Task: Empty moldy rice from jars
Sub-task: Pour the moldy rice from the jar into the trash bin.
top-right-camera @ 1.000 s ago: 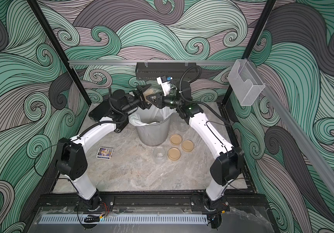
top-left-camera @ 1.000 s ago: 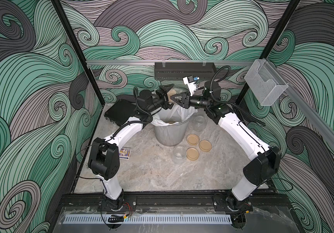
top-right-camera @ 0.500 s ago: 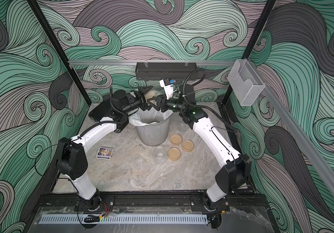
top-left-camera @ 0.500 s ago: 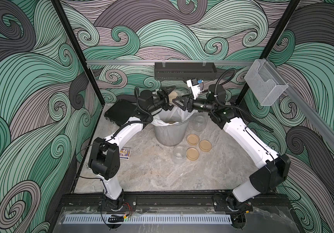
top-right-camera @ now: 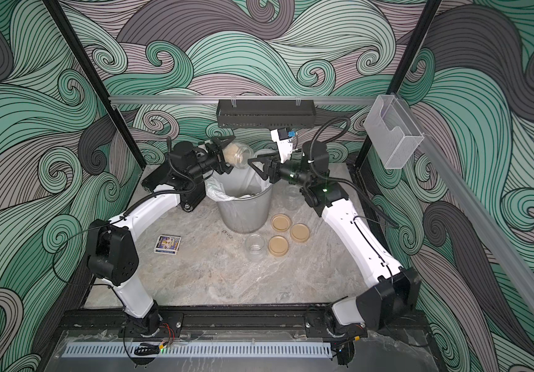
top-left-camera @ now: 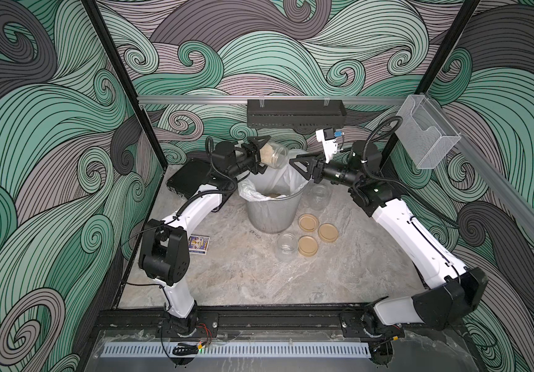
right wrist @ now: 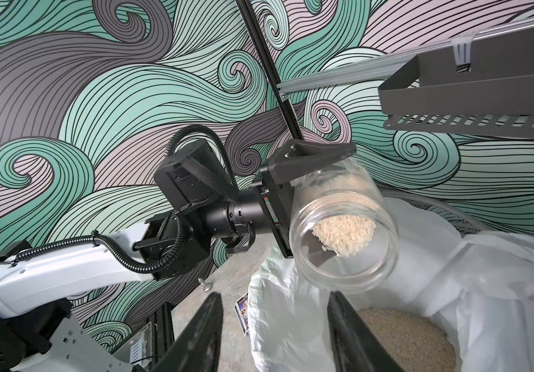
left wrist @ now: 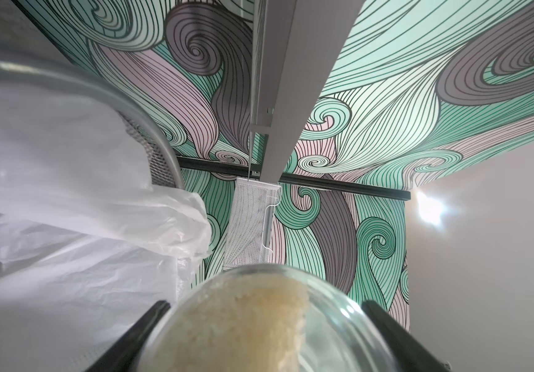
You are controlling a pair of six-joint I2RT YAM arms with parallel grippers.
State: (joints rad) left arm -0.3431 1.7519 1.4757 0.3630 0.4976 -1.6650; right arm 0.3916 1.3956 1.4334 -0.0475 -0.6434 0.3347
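Observation:
My left gripper [top-left-camera: 261, 154] is shut on a lidless clear jar [top-left-camera: 273, 155], held on its side above the silver mesh wastebasket [top-left-camera: 270, 215]. Moldy rice [right wrist: 343, 232] fills the jar's back part and reaches toward its mouth. In the left wrist view the jar [left wrist: 259, 328] sits between both fingers. More rice [right wrist: 401, 335] lies in the white liner. My right gripper [top-left-camera: 294, 163] hangs open just right of the jar's mouth, holding nothing. Two empty jars [top-left-camera: 286, 246] [top-left-camera: 319, 195] stand on the table beside three tan lids [top-left-camera: 308, 222].
A small printed box [top-left-camera: 198, 244] lies on the marble table near the left arm. A black shelf [top-left-camera: 294, 112] hangs on the back rail, and a mesh holder [top-left-camera: 426, 138] on the right rail. A black plate [top-left-camera: 191, 178] sits at the back left.
My right gripper has opened, let go of the jar and drawn back to the right. The left gripper keeps the jar over the wastebasket.

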